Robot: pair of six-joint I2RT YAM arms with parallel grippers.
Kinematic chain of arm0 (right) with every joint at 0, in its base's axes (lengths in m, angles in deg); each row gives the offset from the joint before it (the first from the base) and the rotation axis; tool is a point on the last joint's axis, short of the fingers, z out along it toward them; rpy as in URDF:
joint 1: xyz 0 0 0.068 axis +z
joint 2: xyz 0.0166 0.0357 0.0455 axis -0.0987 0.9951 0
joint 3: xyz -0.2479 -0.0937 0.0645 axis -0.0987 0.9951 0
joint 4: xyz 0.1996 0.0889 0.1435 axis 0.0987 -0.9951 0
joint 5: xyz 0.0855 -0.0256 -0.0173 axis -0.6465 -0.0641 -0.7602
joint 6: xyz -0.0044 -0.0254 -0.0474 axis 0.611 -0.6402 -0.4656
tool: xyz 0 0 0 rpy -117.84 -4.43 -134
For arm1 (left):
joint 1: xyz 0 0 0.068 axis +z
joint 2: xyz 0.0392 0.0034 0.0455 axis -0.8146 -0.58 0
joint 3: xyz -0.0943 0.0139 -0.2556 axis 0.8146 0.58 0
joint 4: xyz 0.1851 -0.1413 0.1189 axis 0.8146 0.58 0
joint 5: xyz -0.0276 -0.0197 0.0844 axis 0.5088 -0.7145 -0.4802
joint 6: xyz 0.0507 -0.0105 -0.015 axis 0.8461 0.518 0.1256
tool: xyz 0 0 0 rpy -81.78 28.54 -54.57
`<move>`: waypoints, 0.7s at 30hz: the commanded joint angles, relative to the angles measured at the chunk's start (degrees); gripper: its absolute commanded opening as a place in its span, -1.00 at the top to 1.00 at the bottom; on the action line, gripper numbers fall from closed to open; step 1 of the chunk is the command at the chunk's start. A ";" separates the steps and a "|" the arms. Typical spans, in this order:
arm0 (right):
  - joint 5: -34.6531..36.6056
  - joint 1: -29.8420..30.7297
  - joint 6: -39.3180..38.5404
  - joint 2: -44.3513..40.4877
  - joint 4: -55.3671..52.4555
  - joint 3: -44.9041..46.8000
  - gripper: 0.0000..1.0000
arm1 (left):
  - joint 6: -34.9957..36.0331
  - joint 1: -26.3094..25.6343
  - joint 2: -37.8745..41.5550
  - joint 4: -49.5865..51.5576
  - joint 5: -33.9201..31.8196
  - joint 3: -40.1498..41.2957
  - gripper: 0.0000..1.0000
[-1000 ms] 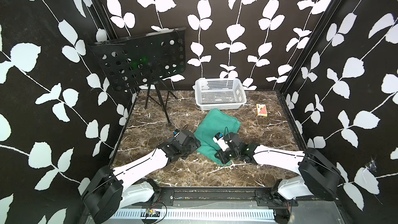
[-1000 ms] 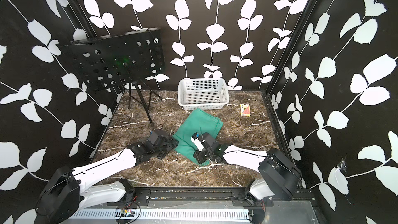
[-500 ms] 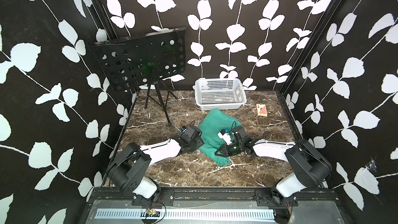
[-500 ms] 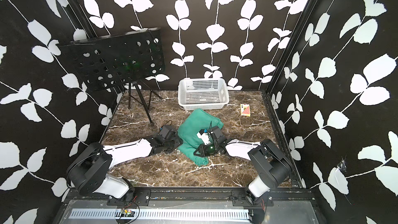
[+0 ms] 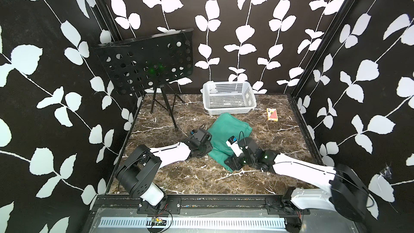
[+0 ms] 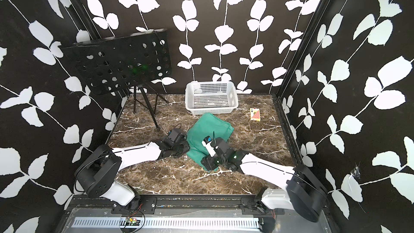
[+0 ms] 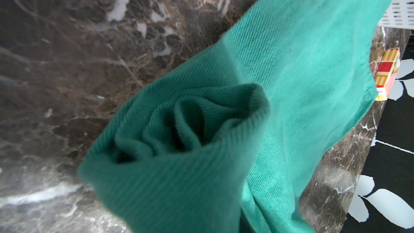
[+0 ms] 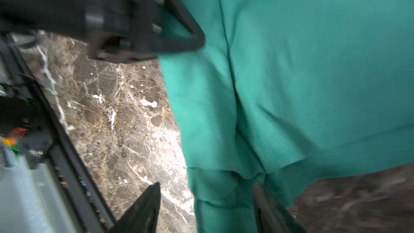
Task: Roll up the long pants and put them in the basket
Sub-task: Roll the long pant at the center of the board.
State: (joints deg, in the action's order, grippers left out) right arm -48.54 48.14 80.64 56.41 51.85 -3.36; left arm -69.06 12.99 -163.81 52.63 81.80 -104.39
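The long pants (image 5: 228, 128) (image 6: 210, 126) lie as a teal-green bundle in the middle of the marble table in both top views. The near end is rolled, and the left wrist view shows its spiral layers (image 7: 179, 126). My left gripper (image 5: 207, 147) (image 6: 184, 147) is at the roll's left end. Cloth hides its jaws, and its black finger (image 8: 181, 34) rests against the cloth. My right gripper (image 5: 231, 163) (image 6: 208, 162) (image 8: 206, 184) stands open over the roll's near right end, with cloth between its spread fingers.
A white basket (image 5: 230, 108) (image 6: 211, 108) stands at the back, just behind the pants. A small card box (image 5: 272, 114) (image 6: 255, 114) (image 7: 386, 72) lies to the right. A black perforated music stand (image 5: 145, 63) on a tripod occupies the back left.
The right gripper's jaws have spread apart and that arm has drawn back toward the front. The left gripper has moved in to the cloth's left edge. The raised bundle has settled lower.
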 commanded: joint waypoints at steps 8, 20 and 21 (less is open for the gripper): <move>33.92 16.71 -28.55 13.27 8.46 -1.65 -0.52 | -1.23 0.42 -0.25 1.51 0.27 -0.35 0.58; 42.27 17.36 -24.48 21.78 8.83 -3.52 0.98 | -3.94 0.38 4.17 2.25 0.50 1.64 0.48; 38.20 17.12 -22.28 20.63 6.35 -3.94 1.00 | -4.38 0.37 5.45 2.46 0.23 2.05 0.39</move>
State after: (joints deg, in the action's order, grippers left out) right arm -6.94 66.06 53.80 79.76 62.45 -6.16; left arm -71.94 13.49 -162.58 52.52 81.88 -103.78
